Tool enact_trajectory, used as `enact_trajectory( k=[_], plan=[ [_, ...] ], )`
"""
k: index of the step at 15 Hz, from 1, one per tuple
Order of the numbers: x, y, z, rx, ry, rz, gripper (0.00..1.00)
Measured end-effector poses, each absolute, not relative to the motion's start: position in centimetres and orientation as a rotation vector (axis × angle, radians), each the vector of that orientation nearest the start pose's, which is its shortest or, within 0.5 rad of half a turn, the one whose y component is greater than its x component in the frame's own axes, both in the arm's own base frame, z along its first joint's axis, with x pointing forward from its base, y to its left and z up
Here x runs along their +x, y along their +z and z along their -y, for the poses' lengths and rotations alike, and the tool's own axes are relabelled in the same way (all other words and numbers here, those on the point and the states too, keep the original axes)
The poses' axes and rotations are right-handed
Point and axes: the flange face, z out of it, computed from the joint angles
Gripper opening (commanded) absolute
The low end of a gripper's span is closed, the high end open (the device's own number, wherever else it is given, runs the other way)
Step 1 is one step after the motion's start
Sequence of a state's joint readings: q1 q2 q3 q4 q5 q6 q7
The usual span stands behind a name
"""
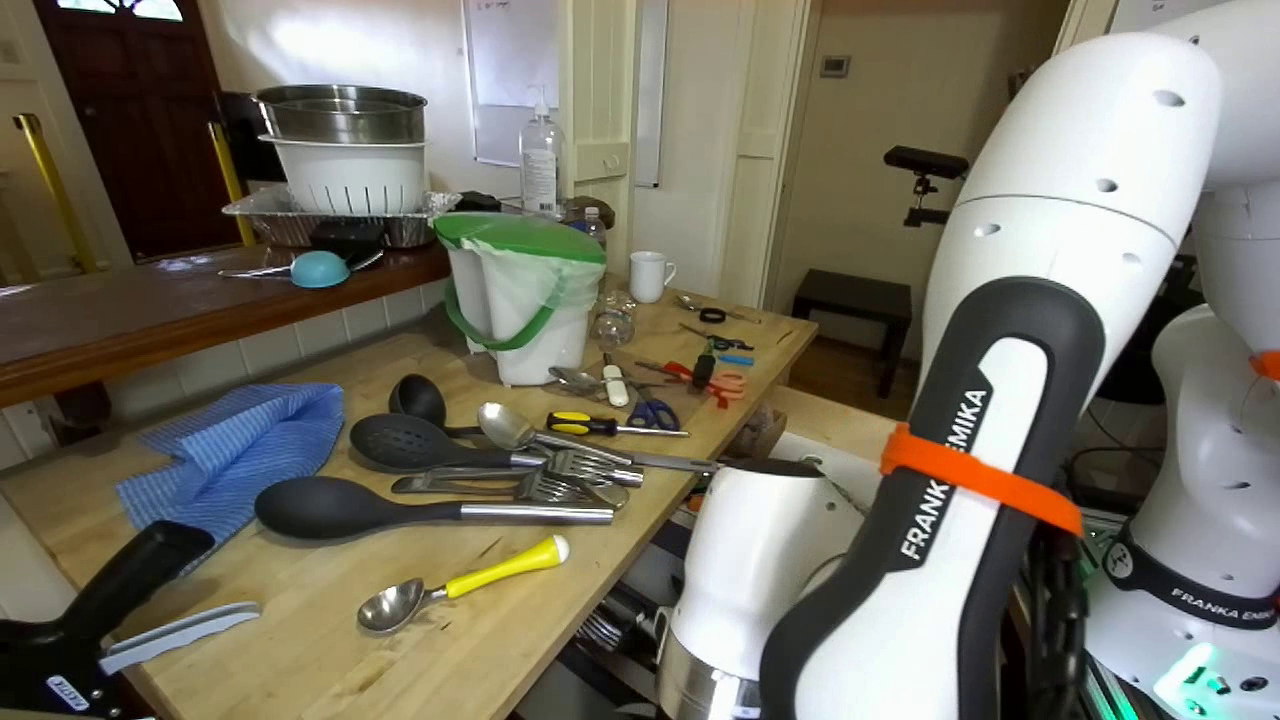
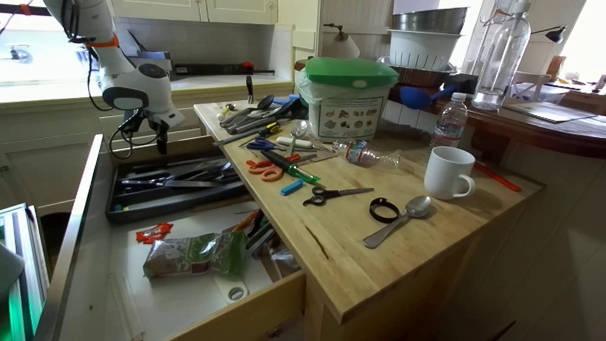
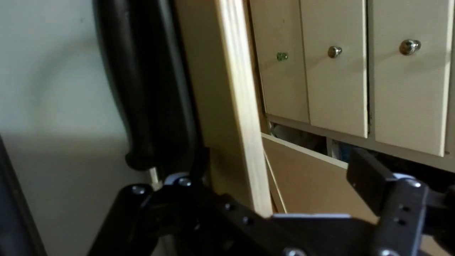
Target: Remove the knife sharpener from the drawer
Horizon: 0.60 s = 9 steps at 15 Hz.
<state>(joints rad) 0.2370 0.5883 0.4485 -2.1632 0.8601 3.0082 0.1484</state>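
Your end effector [image 3: 279, 167] stands spread and grasps nothing, and just beside one jaw appears a black handle [image 3: 135, 81], probably the knife sharpener, which seems to lie inside the drawer [image 2: 265, 298] along its wooden side [image 3: 241, 106]. Because this side shows between the jaws, if you close here you may pinch the wood instead. Only the wrist view lets you see this handle clearly, while an exterior view gives the tray [image 2: 156, 211] and, farther from the end effector, the bag [image 2: 189, 258].
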Motion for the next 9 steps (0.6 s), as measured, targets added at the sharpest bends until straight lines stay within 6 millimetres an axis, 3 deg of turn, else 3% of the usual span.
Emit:
enact_trajectory(
  k=[2,9],
  plan=[
    [45.4,15.4,-32.2,-2.588,-0.016,-0.568,1.0],
    [46.1,15.8,-30.6,-2.633,0.066,-0.55,1.0]
  ],
)
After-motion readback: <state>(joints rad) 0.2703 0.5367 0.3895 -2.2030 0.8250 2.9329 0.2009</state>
